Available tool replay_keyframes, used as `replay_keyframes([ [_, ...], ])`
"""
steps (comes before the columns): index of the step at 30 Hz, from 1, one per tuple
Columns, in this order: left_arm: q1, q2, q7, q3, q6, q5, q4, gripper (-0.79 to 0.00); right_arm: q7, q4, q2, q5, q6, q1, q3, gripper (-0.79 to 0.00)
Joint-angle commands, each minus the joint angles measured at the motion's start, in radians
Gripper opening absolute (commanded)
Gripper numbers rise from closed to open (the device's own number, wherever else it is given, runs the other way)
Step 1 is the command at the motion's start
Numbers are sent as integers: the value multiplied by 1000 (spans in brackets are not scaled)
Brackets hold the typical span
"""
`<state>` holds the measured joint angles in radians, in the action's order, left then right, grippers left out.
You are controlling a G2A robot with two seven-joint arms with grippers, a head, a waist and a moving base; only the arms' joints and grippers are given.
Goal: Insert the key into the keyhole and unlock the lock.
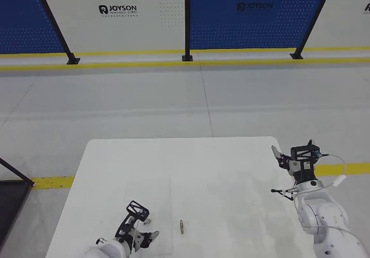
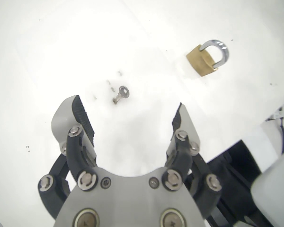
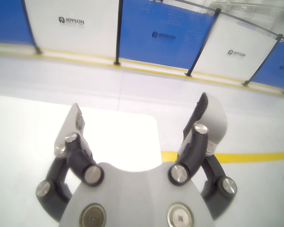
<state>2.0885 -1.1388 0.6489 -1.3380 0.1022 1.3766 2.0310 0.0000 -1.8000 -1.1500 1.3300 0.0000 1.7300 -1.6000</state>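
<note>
Left gripper (image 2: 127, 103) hangs low over the white table (image 2: 61, 36) on the robot's near side, jaws spread wide and holding nothing. The small silver key (image 2: 122, 94) lies flat just beyond its fingertips, and the brass lock (image 2: 204, 58) lies apart from the key, farther off. Right gripper (image 3: 139, 103) sits above the table's far right corner, its jaws likewise wide open and empty.

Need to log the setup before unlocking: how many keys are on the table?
1. The key lies flat on the table, just ahead of the open left gripper, apart from the brass padlock. None looks hidden.
</note>
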Motion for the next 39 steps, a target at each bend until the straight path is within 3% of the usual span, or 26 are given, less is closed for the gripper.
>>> replay_keyframes([
  [1, -24, -3, -6, 25, -30, 41, -22, -166, 0, 0, 0, 0, 0, 0, 0, 0],
  [10, -87, -11, -20, 86, -88, 99, -88, -265, 0, 0, 0, 0, 0, 0, 0, 0],
  [13, -97, -12, -24, 93, -96, 116, -96, -400, 0, 0, 0, 0, 0, 0, 0, 0],
  [25, -113, -14, -58, 103, -111, 140, -125, -440, 0, 0, 0, 0, 0, 0, 0, 0],
  [39, -114, -13, -57, 105, -104, 151, -122, -736, 0, 0, 0, 0, 0, 0, 0, 0],
])
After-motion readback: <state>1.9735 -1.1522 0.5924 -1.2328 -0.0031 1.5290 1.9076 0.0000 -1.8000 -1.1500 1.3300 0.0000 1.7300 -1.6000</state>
